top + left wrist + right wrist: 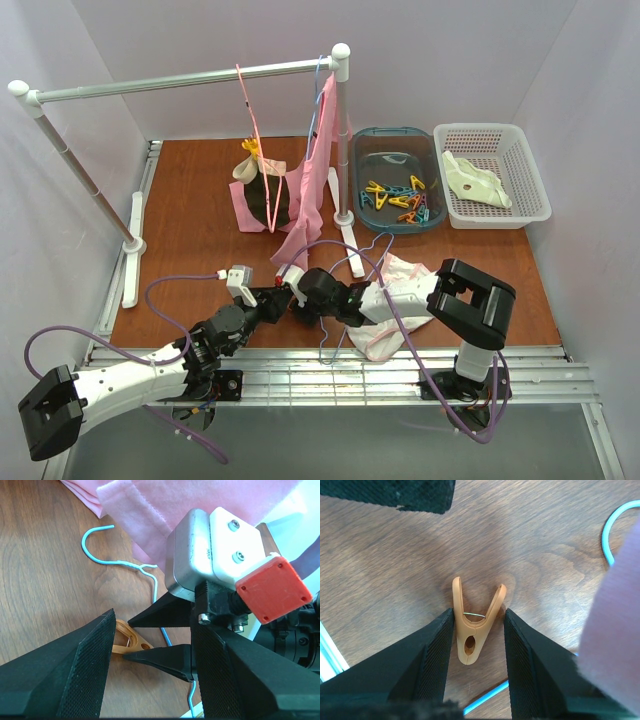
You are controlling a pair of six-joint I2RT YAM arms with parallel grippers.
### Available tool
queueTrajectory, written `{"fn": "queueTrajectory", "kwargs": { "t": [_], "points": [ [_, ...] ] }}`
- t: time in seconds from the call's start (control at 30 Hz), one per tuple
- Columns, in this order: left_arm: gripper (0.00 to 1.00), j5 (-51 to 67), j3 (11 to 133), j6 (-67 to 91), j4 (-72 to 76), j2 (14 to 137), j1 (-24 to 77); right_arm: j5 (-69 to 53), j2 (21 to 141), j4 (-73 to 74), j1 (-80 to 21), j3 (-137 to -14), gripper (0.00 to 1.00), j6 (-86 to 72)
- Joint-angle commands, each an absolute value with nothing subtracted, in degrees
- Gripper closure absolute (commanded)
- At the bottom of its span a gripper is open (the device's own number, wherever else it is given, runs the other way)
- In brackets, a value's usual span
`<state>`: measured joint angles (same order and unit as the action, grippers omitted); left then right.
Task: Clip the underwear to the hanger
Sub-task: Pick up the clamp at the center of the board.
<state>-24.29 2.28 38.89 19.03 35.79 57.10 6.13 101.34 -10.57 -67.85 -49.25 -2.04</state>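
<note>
The underwear [405,268] lies on the brown table, partly under my right arm. The light-blue hanger [327,345] lies flat beside it; its hook shows in the left wrist view [100,545] and its wire in the right wrist view [485,702]. An orange clothespin [472,625] lies on the table between my right gripper's [479,612] open fingers, which stand close against its handles; the left finger seems to touch it. My left gripper [152,630] is open wide and empty, facing the right gripper's fingertips and the clothespin [127,640]. Both grippers meet at table centre, left [272,303] and right [292,292].
A drying rack [190,80] spans the back with a pink hanger [250,120], a pink garment [315,170] hanging down near the grippers, and dark olive underwear [268,195]. A blue bin [372,150] holds clothespins. A white basket [530,190] holds a cream garment.
</note>
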Motion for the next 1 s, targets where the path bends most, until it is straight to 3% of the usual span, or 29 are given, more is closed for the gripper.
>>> {"fn": "queueTrajectory", "kwargs": {
  "t": [0.0, 0.1, 0.17, 0.3, 0.6, 0.83, 0.97],
  "points": [
    [0.46, -24.4, -3.5, 38.3, 22.1, 35.0, 56.9, 5.6, 103.3, -2.0, -70.4, -46.3, 0.66, -1.4],
    [0.46, -24.3, -3.6, 38.1, 22.8, 35.2, 56.9, 5.5, 103.3, -2.1, -70.6, -45.6, 0.74, -1.8],
    [0.46, -24.1, -3.7, 37.9, 23.1, 35.2, 56.8, 5.2, 103.6, -2.0, -70.6, -45.5, 0.87, -1.9],
    [0.46, -22.9, -3.3, 36.0, 24.2, 34.3, 56.8, 3.4, 102.0, -2.0, -70.6, -45.2, 0.97, -2.4],
    [0.46, -14.9, -5.3, 29.0, 32.8, 27.5, 56.9, 1.0, 84.7, 4.0, -70.6, -43.2, 0.98, -3.0],
    [0.45, 3.3, -6.9, 25.8, 43.3, 23.8, 56.8, -4.5, 70.2, 4.0, -70.5, -40.3, 0.97, -3.8],
    [0.45, 7.4, -7.3, 26.8, 45.8, 22.2, 56.8, -6.9, 64.9, 3.8, -70.5, -39.6, 0.97, -4.5]
  ]
}}
